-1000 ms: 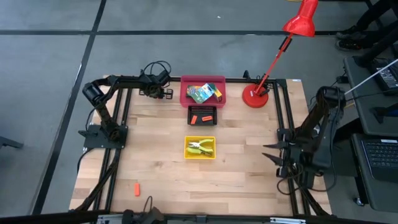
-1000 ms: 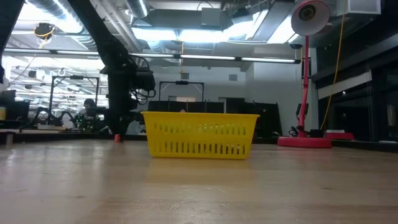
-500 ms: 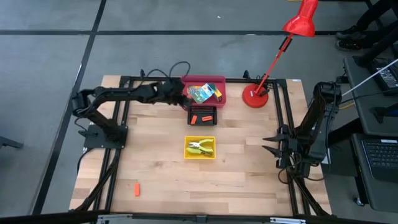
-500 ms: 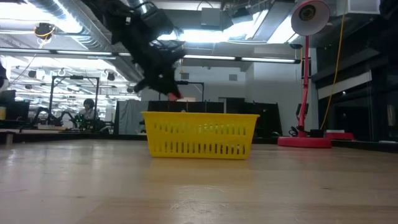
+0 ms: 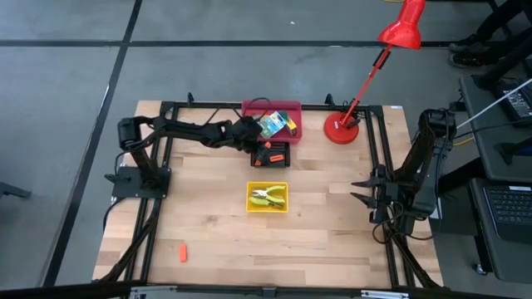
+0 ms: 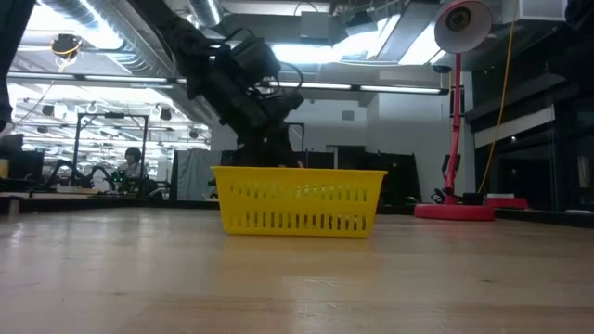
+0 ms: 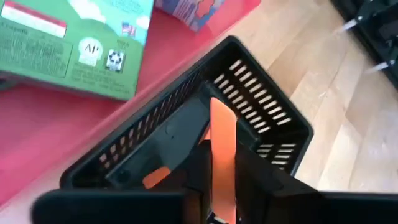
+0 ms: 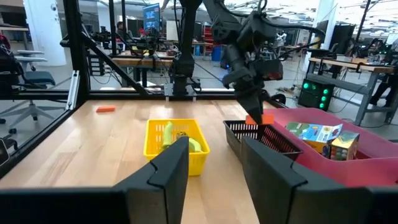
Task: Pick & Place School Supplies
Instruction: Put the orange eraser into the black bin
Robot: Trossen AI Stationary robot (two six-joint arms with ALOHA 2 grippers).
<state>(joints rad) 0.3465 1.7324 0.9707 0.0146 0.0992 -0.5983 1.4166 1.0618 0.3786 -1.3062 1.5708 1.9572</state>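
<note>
The wooden bench point(image 5: 216, 224) carries three trays in a line down its middle. Farthest is the red tray point(image 5: 249, 129), holding crayon boxes point(image 5: 270, 124). Next is the black tray point(image 5: 280, 159), with two orange-red pieces point(image 5: 273, 156) inside. Nearest is the yellow tray point(image 5: 268, 206), with yellow-handled pliers point(image 5: 266, 196) in it. A red desk lamp point(image 5: 342, 129) stands at the far right. The left hand point(image 7: 221, 186) reaches over the black tray, clamped on an orange-red stubby piece point(image 7: 222, 146). The right hand point(image 5: 359, 198) waits at the right edge, fingers apart and empty. Another orange-red piece point(image 5: 181, 252) lies near the left front edge.
</note>
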